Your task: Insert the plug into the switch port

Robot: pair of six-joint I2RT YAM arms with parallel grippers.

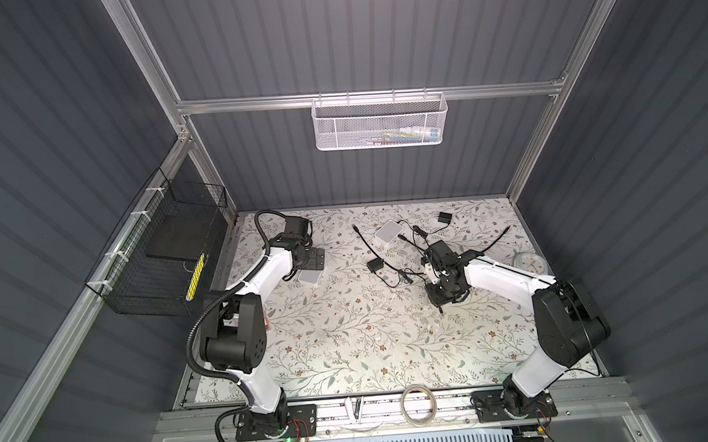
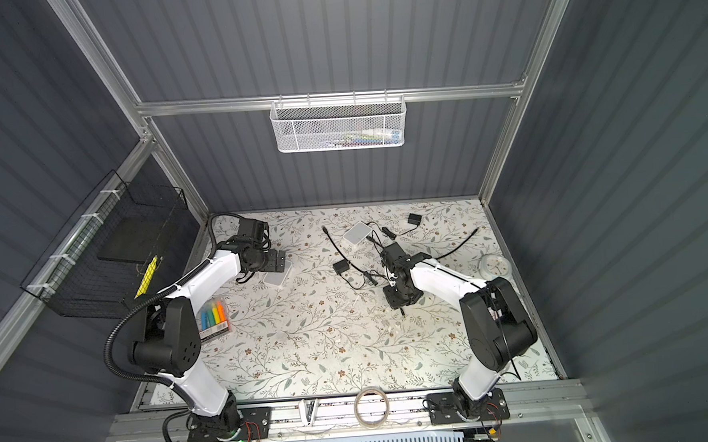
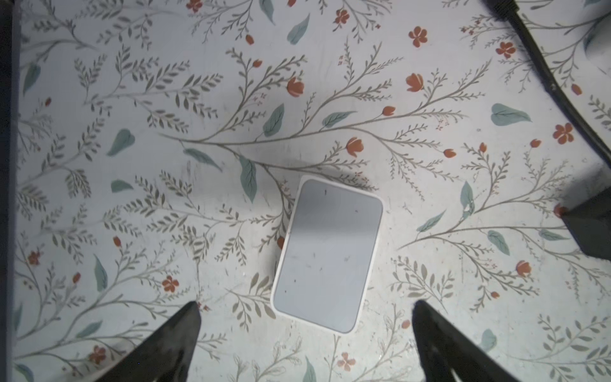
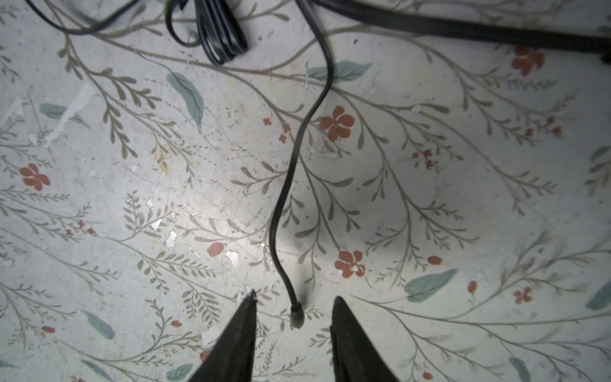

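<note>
Your right hand (image 4: 295, 300), parted and gripping nothing, straddles the plug (image 4: 297, 317), whose cable (image 4: 291, 165) trails away from it, while your left hand (image 3: 306, 303) hangs spread above the switch (image 3: 327, 254).

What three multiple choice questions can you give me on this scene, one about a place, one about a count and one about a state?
1. Where does the plug lie?
A. between the fingers of the right gripper
B. in the wall basket
C. on the tape roll

2. How many white boxes lie on the table?
A. one
B. two
C. four

3. How is the left gripper?
A. open, holding nothing
B. shut, empty
C. shut on the plug

Answers:
1 A: the right wrist view shows the plug on the table with a finger on either side, neither touching it.
2 B: both top views show one at the far middle and one by the left gripper.
3 A: the left wrist view shows its fingers wide apart, clear of the white box.
</note>
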